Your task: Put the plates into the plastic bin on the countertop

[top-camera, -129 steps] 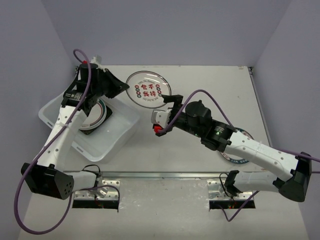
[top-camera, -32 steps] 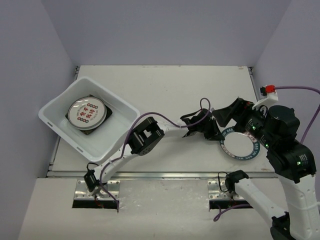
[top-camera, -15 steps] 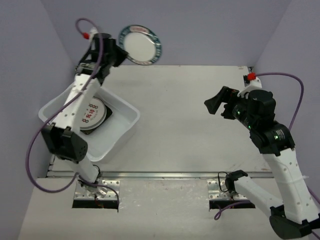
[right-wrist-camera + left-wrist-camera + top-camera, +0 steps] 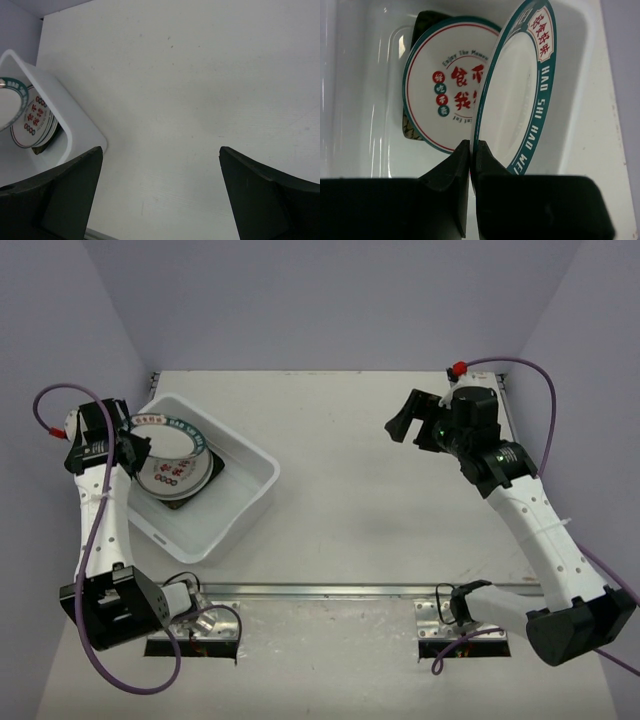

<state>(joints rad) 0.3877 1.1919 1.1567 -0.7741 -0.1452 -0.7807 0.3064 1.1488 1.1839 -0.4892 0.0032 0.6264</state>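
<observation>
My left gripper (image 4: 132, 445) is shut on the rim of a round white plate with a teal lettered rim (image 4: 165, 440). It holds the plate tilted on edge over the white plastic bin (image 4: 238, 512). The left wrist view shows the fingers (image 4: 471, 147) pinching the held plate (image 4: 520, 95) from both sides. Below it in the bin (image 4: 355, 75) lies another round plate (image 4: 445, 90) on a square black plate (image 4: 409, 131). My right gripper (image 4: 405, 425) hangs open and empty above the countertop (image 4: 380, 510) at the back right, well away from the bin.
In the right wrist view the open right gripper (image 4: 161, 150) frames bare countertop, with the bin's corner (image 4: 75, 125) and the stacked plate (image 4: 32, 125) at the left edge. A metal rail (image 4: 320, 590) runs along the front edge. Purple walls close in both sides.
The left arm has swung the held plate down from high at the back to just over the bin. The right arm has drawn back, still open.
</observation>
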